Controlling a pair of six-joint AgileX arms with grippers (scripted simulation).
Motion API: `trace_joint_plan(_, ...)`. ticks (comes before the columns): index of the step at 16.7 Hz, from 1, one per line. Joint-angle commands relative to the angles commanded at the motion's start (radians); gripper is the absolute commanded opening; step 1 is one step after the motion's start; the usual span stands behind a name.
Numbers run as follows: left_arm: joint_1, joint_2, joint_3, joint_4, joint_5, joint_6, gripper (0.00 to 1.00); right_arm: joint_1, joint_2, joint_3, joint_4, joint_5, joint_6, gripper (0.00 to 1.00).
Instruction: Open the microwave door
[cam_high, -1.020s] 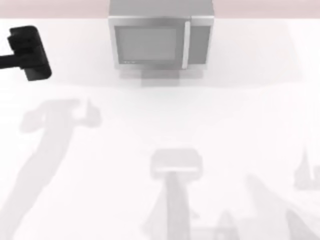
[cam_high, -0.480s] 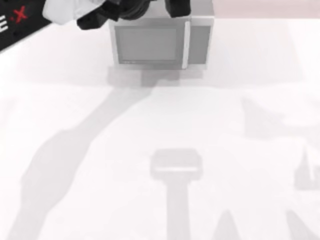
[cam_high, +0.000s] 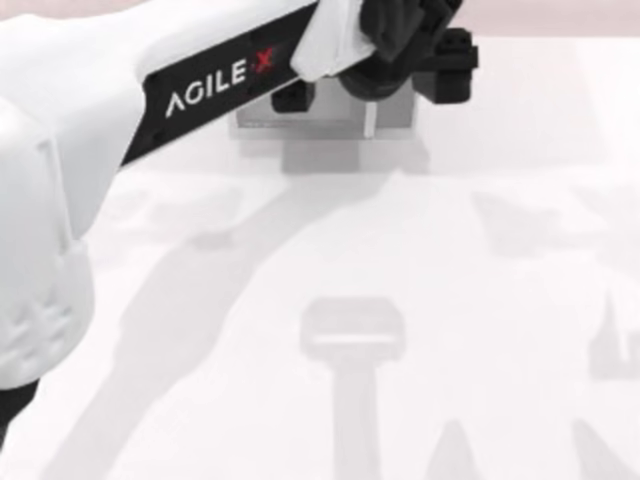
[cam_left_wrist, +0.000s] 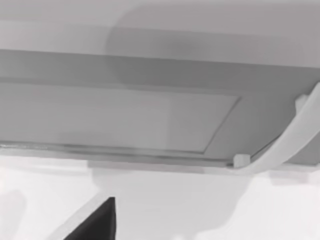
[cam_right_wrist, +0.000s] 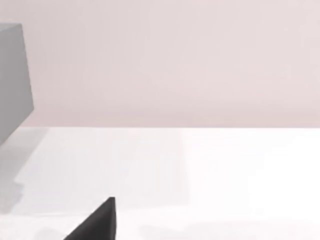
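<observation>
The grey microwave stands at the table's far middle, mostly covered by my left arm in the top view. Only the lower strip of the microwave door (cam_high: 300, 122) and the foot of its bar handle (cam_high: 371, 120) show there. My left gripper (cam_high: 432, 50) hangs above the microwave's right end, touching nothing. In the left wrist view the door (cam_left_wrist: 125, 120) shows above the white table, lying flush with the body, its handle (cam_left_wrist: 295, 140) at one side. One dark fingertip (cam_left_wrist: 102, 222) shows, with nothing held. The right gripper is out of the top view; its wrist view shows one fingertip (cam_right_wrist: 102, 222).
The narrow control panel (cam_high: 398, 112) sits right of the handle. My left arm's white link (cam_high: 220, 80) runs from the table's left side up to the microwave. The right wrist view shows a grey microwave corner (cam_right_wrist: 12, 80), the white table (cam_right_wrist: 200, 170) and a pink wall.
My left arm has swung from the table's far left edge across to the microwave; its gripper now sits over the microwave's right end. The door has not moved.
</observation>
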Motion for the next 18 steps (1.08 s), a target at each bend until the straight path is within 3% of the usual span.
trace_joint_plan(17,0.067,0.203,0.106,0.123,0.041,0.062,1.0,0.0,0.0,0.0,0.0,0.0,0.0,1.0)
trace_joint_plan(18,0.067,0.203,0.106,0.123,0.041,0.062,0.92,0.0,0.0,0.0,0.0,0.0,0.0,1.0)
